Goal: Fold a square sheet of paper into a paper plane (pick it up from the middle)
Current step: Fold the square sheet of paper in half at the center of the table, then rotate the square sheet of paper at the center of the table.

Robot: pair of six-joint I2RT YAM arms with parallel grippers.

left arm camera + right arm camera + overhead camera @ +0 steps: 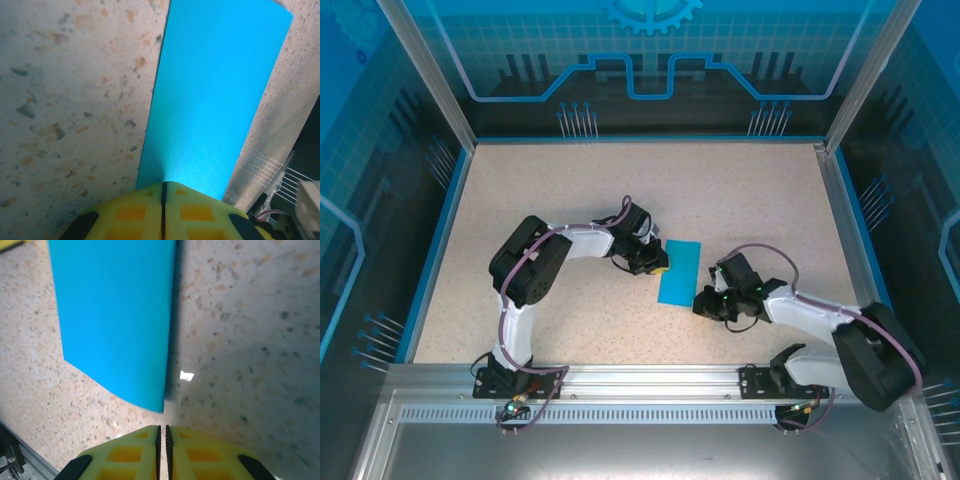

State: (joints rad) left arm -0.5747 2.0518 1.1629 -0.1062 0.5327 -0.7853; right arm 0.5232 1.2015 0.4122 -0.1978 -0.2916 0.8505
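A thin, matte, teal-blue sheet of paper (680, 272) lies flat on the speckled beige worktop (570, 190), a little right of centre and nearer the near edge, showing as a narrow rectangle rather than a square, so a first half-fold looks already made. The left gripper (658, 264), its yellow pads closed to a hairline seam, meets the sheet's left long edge. From the left wrist (163, 187) the paper (215, 90) runs straight out from under the tips, apparently pressed down rather than pinched. The right gripper (703, 300), slightly open (161, 432), sits just beside the near right corner (115, 315), seemingly clear of it. The step in hand looks like setting the crease: one gripper should pin the sheet while the other slides along the folded edge, pressing lightly so the paper neither skids nor buckles. Layer count cannot be told; a dark shadow along one long edge hints at slight lift, and the sheet's far end is cropped in the right wrist view.
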